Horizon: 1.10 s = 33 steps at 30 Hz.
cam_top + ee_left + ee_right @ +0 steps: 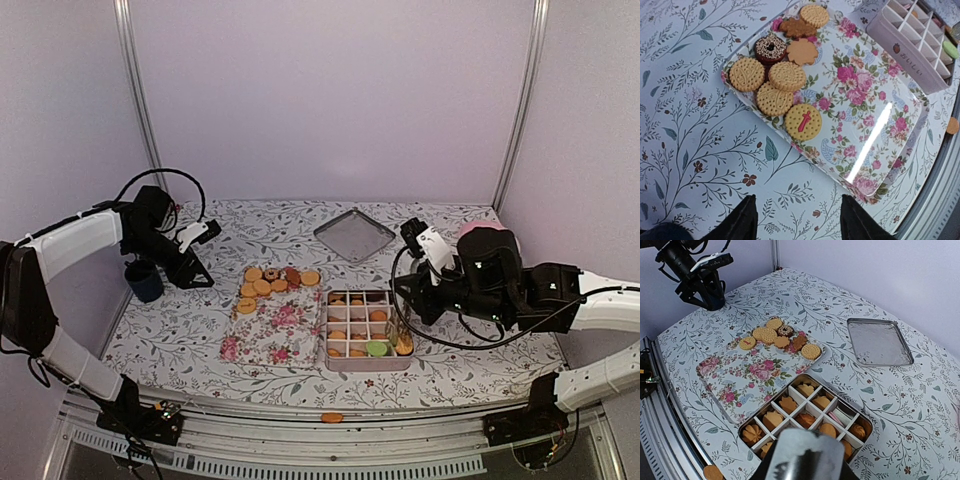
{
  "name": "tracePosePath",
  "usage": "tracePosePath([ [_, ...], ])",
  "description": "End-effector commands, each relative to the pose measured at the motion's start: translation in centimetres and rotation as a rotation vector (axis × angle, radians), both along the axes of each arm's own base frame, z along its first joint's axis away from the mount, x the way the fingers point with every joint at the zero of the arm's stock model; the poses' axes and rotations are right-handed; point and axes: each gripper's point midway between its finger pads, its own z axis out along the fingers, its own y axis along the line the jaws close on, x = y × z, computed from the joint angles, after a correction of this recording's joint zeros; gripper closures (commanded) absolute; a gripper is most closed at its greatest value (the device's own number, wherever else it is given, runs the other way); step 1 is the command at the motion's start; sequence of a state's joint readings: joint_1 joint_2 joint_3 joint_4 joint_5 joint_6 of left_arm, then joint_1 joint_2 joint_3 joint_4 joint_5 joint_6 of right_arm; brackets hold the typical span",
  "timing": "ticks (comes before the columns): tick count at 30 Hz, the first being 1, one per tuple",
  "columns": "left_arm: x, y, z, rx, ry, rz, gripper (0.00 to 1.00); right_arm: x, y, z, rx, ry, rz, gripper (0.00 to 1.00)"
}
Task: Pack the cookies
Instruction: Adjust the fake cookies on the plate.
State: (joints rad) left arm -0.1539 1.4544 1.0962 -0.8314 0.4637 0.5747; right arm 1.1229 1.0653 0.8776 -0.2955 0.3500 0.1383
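Note:
Several round golden cookies [275,280], one chocolate ring among them, lie at the far end of a floral tray [270,340]. The same cookies [775,85] fill the left wrist view, and they show as cookies [775,337] in the right wrist view. A tin [366,366] with white dividers holds more cookies [805,419] in its cells. My left gripper [196,262] hovers left of the tray, open, nothing between its fingertips [742,220]. My right gripper [403,335] is over the tin's right side, shut on a shiny silvery piece [805,455] that hides the near cells.
A flat metal lid [354,236] lies behind the tin. A dark blue cup [145,280] stands by the left arm. One loose cookie [332,417] lies on the front rail. A pink plate [473,229] shows behind the right arm.

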Motion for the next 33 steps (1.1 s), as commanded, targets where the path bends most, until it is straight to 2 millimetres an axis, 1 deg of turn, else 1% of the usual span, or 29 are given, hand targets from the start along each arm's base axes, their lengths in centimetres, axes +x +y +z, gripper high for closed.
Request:
tracePosePath([
  [1, 0.2, 0.0, 0.0, -0.013, 0.002, -0.001, 0.43, 0.5, -1.0, 1.2, -0.015, -0.036, -0.035, 0.75],
  [7, 0.4, -0.1, 0.0, -0.019, 0.009, -0.001, 0.43, 0.4, -1.2, 2.2, 0.013, -0.048, -0.036, 0.75],
  [12, 0.4, -0.2, -0.1, -0.022, 0.013, -0.001, 0.43, 0.2, -0.3, 3.5, 0.09, -0.052, -0.008, 0.74],
  [15, 0.4, -0.1, 0.0, -0.022, 0.012, -0.001, 0.43, 0.2, 0.1, 3.2, 0.101, -0.041, -0.003, 0.75],
  [17, 0.4, 0.0, 0.1, -0.016, 0.004, -0.001, 0.43, 0.3, -0.1, 3.1, 0.098, -0.039, -0.013, 0.75],
  [21, 0.1, 0.0, -0.1, -0.012, 0.008, -0.005, 0.43, 0.2, -1.0, 3.5, 0.111, -0.05, -0.03, 0.75],
  [24, 0.1, -0.1, -0.2, -0.02, 0.013, -0.007, 0.43, 0.2, -0.9, 3.7, 0.121, -0.056, -0.026, 0.74],
  [27, 0.2, -0.2, -0.2, -0.024, 0.016, -0.005, 0.44, 0.5, 0.0, 3.0, 0.089, -0.044, -0.015, 0.73],
  [31, 0.1, 0.0, 0.0, -0.016, 0.005, -0.005, 0.44, 1.0, 1.0, 0.6, 0.002, -0.01, -0.014, 0.69],
  [33, -0.1, 0.0, -0.2, -0.01, 0.008, -0.008, 0.44, 1.1, 1.3, 0.1, -0.017, 0.0, -0.009, 0.66],
])
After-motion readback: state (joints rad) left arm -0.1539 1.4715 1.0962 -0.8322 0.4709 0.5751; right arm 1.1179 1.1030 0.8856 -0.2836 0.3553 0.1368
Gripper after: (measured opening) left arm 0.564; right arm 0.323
